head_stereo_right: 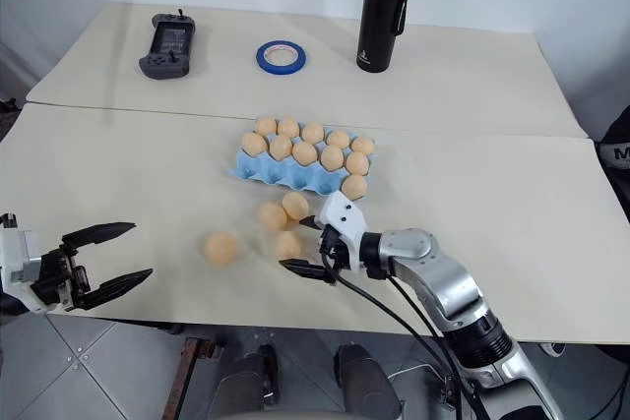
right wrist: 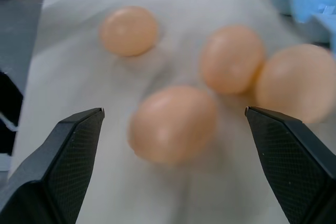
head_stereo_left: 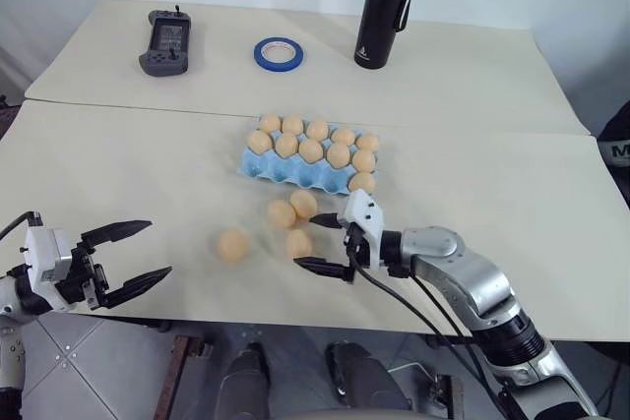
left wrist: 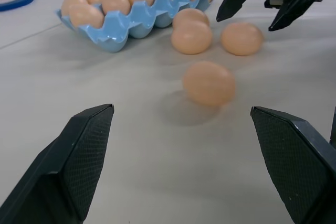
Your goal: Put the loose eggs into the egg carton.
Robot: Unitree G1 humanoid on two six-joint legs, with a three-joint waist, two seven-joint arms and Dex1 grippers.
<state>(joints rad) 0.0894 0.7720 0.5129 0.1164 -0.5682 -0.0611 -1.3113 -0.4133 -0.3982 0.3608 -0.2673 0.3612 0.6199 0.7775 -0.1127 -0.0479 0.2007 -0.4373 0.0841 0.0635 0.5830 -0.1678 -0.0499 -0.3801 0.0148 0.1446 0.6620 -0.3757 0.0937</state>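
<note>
Egg (head_stereo_left: 298, 243) between open right gripper (head_stereo_left: 327, 242) fingers

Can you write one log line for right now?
right hand: open, by loose eggs | left hand: open | egg carton: part filled

I see four pale tan-orange loose eggs (head_stereo_left: 283, 228) on my cream-white bench (head_stereo_left: 118, 174), matching the eggs seated in the light blue egg carton (head_stereo_left: 295, 170). Both claws, left claw (head_stereo_left: 130, 261) and right claw (head_stereo_left: 330, 243), have black fingers with a fine cross-hatched texture. Farther back: a blue tape ring (head_stereo_left: 279, 54), a black bottle (head_stereo_left: 387, 9), a dark grey handheld controller (head_stereo_left: 167, 42).
</note>
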